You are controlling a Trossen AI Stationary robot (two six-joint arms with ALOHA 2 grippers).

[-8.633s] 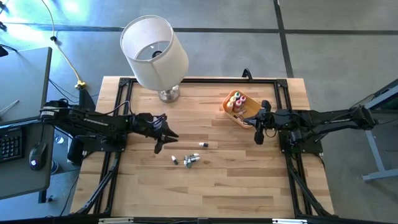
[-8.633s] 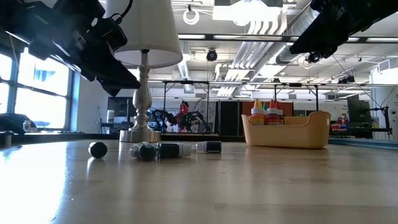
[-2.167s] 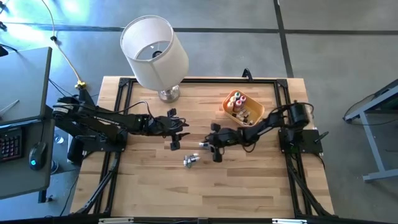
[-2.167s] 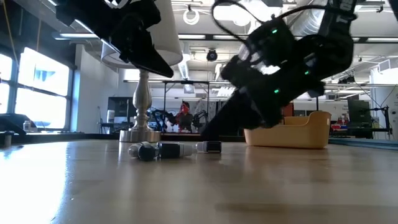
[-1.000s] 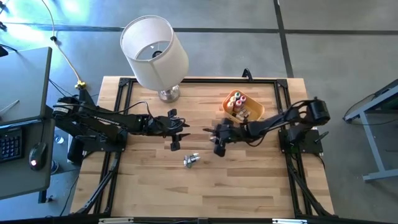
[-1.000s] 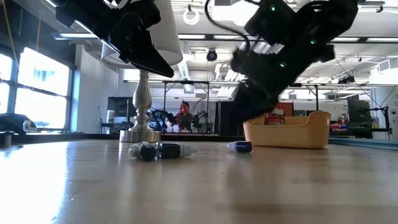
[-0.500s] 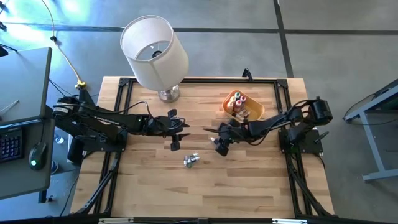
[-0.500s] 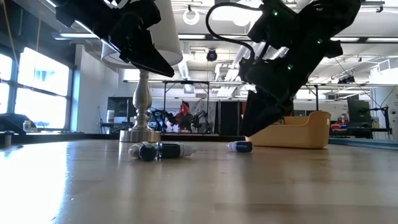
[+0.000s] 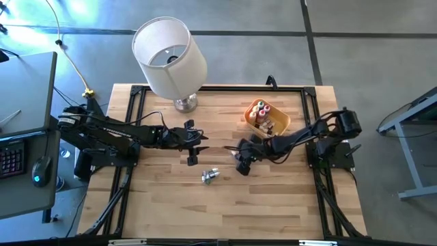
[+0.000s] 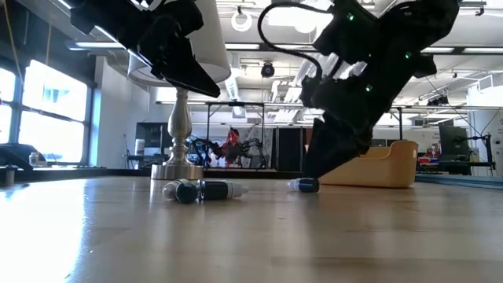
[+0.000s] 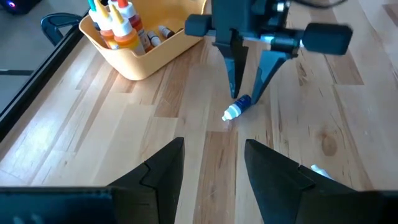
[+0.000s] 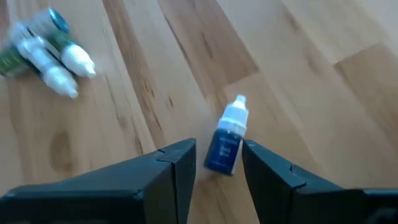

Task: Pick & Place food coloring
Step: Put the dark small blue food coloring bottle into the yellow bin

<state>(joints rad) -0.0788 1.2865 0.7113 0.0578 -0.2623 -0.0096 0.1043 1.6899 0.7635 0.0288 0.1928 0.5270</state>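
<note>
A blue food coloring bottle (image 12: 225,144) with a white pointed cap lies on its side on the wooden table, left of the bowl. My right gripper (image 11: 244,98) stands open over it, slanting down. One finger is on each side of the bottle's base (image 10: 302,185), and neither touches it. My left gripper (image 11: 214,149) hangs open and empty above the table's middle left (image 9: 192,158). Two or three more small bottles (image 9: 209,176) lie together on the table nearer the front edge. Several others stand in the orange bowl (image 9: 247,115).
A table lamp with a white shade (image 9: 169,58) stands at the far left; its metal base (image 10: 179,169) shows behind the loose bottles (image 10: 196,189). The orange bowl (image 10: 393,169) sits at the far right. Black frame rails (image 9: 133,123) run along the table's edges.
My right gripper has rolled at the wrist and tipped more steeply downward. Its fingertips have come down around the blue bottle, which now lies a little further right.
</note>
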